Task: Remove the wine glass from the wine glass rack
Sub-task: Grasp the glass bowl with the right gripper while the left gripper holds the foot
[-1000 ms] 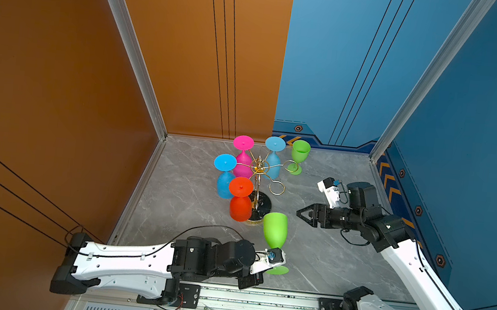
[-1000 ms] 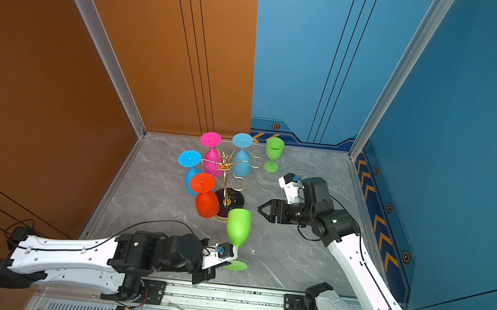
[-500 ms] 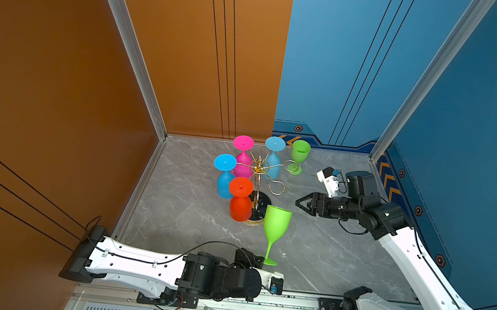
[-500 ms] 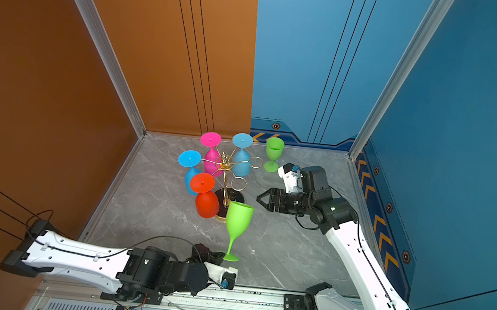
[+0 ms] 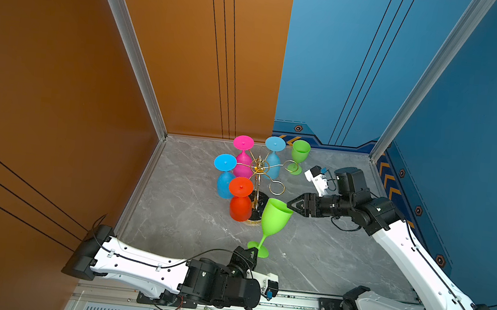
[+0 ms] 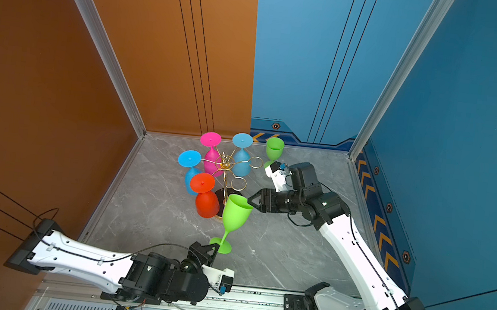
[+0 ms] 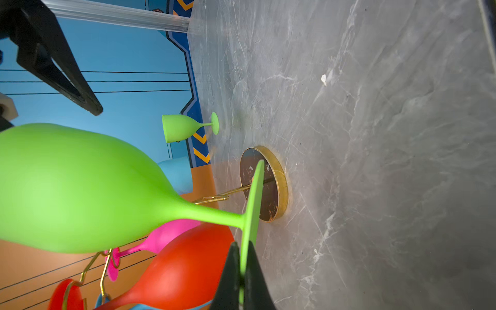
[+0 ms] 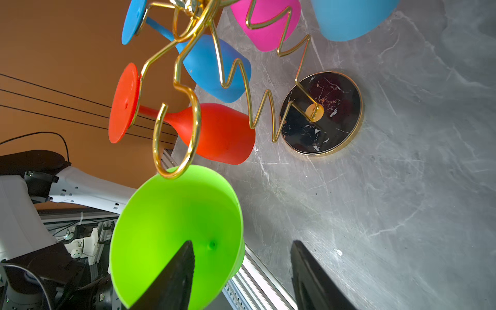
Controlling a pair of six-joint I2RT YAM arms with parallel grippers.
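Left wrist view: the left claw [image 7: 241,245], shut on the foot of the glass [image 7: 80,188], holds it tilted beside the rack [image 7: 280,185]. Half open, the right claw [image 8: 243,243] straddles its rim, likely to steady it.

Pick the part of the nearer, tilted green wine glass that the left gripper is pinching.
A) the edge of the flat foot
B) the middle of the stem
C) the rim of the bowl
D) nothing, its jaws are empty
A: in the left wrist view the left gripper has both black fingers shut on the foot-disc edge of the green wine glass, clear of stem and bowl.
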